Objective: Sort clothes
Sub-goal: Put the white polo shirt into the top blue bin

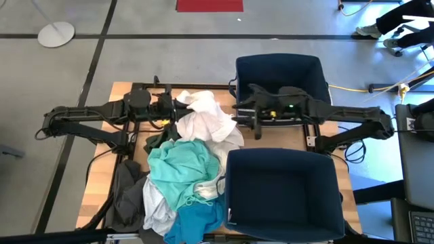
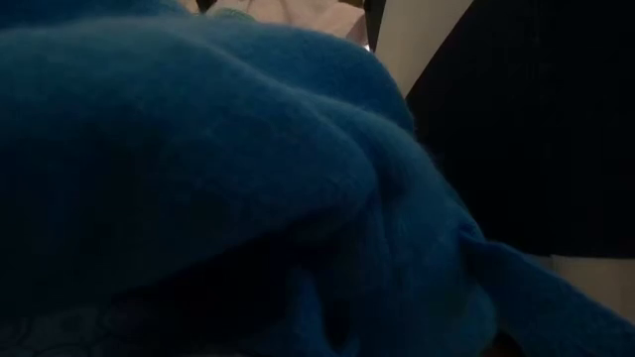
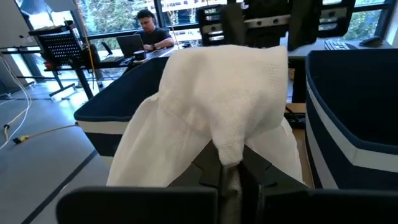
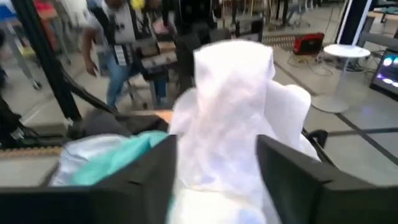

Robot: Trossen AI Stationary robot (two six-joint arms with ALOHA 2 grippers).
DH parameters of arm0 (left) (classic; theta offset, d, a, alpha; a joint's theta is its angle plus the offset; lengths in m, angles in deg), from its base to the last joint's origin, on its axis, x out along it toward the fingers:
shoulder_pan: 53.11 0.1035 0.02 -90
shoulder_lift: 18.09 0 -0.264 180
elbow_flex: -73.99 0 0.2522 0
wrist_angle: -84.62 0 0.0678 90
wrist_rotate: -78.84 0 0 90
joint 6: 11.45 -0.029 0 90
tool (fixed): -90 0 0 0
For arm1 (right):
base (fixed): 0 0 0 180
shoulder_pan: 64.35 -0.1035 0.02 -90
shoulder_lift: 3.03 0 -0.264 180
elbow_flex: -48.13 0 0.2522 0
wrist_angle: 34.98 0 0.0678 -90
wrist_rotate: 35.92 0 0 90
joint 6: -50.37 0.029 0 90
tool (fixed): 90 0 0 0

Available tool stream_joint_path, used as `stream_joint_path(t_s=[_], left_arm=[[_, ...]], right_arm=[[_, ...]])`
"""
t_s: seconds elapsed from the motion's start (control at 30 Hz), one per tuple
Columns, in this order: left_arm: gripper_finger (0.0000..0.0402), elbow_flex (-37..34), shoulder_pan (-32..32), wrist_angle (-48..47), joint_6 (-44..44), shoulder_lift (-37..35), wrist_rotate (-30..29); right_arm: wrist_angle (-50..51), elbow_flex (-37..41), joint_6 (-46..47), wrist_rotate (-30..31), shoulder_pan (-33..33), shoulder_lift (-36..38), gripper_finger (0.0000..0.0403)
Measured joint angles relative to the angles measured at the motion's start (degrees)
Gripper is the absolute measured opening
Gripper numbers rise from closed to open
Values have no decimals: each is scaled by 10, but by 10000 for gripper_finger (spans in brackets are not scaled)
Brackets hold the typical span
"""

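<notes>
A white garment (image 1: 203, 116) hangs raised between my two grippers over the middle of the table. My left gripper (image 1: 175, 107) comes level from the table's left and is shut on it. My right gripper (image 1: 236, 114) comes level from the right and stands open, its fingers (image 4: 155, 174) by the white cloth (image 4: 233, 93). Below and nearer lies the pile of clothes: turquoise (image 1: 183, 166), teal blue (image 1: 200, 220), charcoal grey (image 1: 125, 193) and dark green (image 1: 157, 140). The teal blue cloth (image 2: 198, 149) fills the low view. My left gripper pinches a bunched fold of the white garment (image 3: 229, 149) between its two fingers, coming level from the table's left. The cloth stands up and drapes over the fingers, and its lower part falls onto the pile. My right gripper has white cloth at its open gap; I cannot tell whether the fingers touch it.
One navy bin (image 1: 281, 74) stands at the far right, behind my right arm. A second navy bin (image 1: 281, 193) stands at the near right beside the pile. People show in the room beyond the table (image 3: 149, 31).
</notes>
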Motion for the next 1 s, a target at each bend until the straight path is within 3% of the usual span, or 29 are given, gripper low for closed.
stream_joint_path(t_s=[0.13, 0.3, 0.7, 0.87, 1.0], left_arm=[[16, 0, -2, -1, 0, 0, 0], [10, 0, -3, 0, 0, 0, 0], [10, 0, -4, 2, 0, 0, 1], [13, 0, -7, 11, 2, 0, 62], [12, 0, -22, 42, 0, 0, 93]], right_arm=[[13, -29, -17, 0, 0, -41, 314], [9, -48, -20, 1, 0, -71, 361], [-94, -50, -32, 32, 0, -136, 363], [-117, -50, -39, 64, 0, -166, 363], [-147, -50, -47, 24, 0, -186, 363]])
